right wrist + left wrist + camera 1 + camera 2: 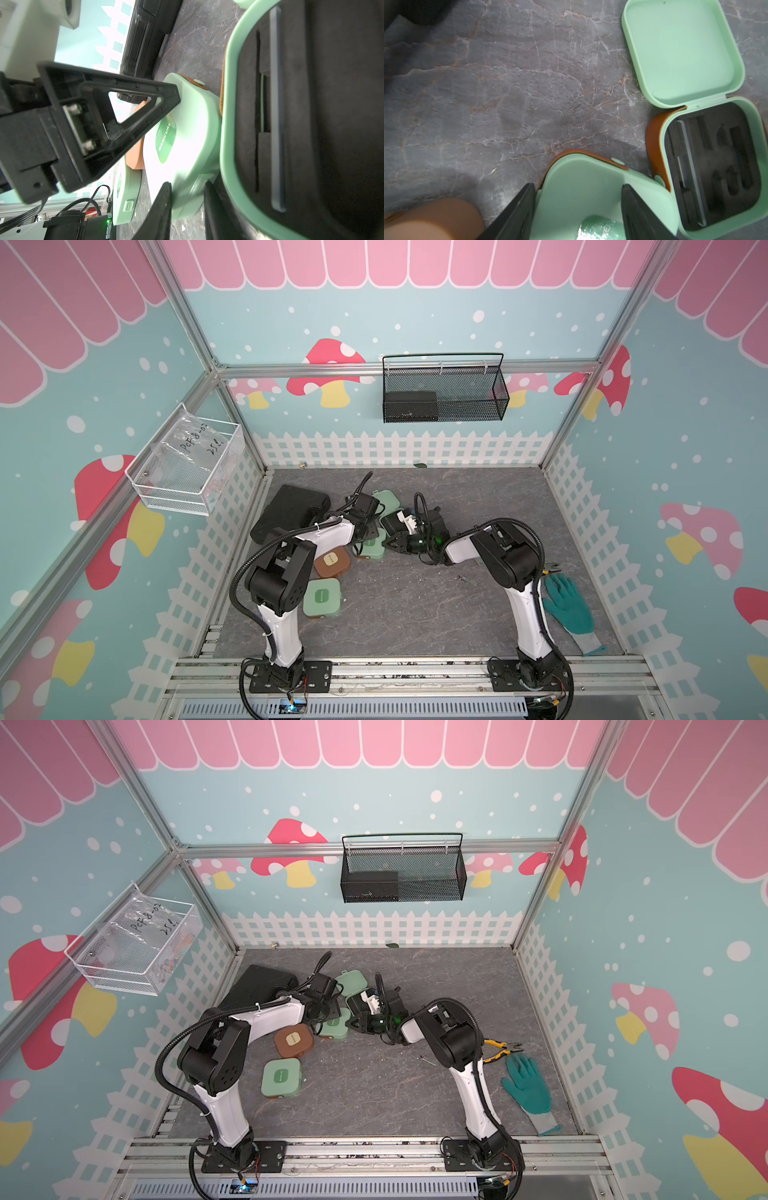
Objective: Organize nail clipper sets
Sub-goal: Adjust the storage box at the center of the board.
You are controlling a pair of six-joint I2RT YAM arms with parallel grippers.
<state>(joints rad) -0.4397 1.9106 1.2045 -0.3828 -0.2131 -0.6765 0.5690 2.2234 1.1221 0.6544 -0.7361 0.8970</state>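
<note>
Directly beneath left fingers (517,212), closed mint case (581,187), right fingers (163,209) straddling its edge.

We see a large black case (286,510) near the table's (415,614) far left corner and a teal glove (567,608) by its right edge, pliers (496,1048) just beside it. On the walls hang a black mesh basket (469,400) and a white wire basket (174,494) (clear bag (195,445) inside).

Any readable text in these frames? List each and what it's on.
"MANICURE": green label on the closed mint case.
"Pcf-8-02", "25 l." (handwritten, partly unsure): plastic bag in white wire basket.
Labels on brown case and front mint case: too small.
Mark on black box in black mesh basket: too small.
</note>
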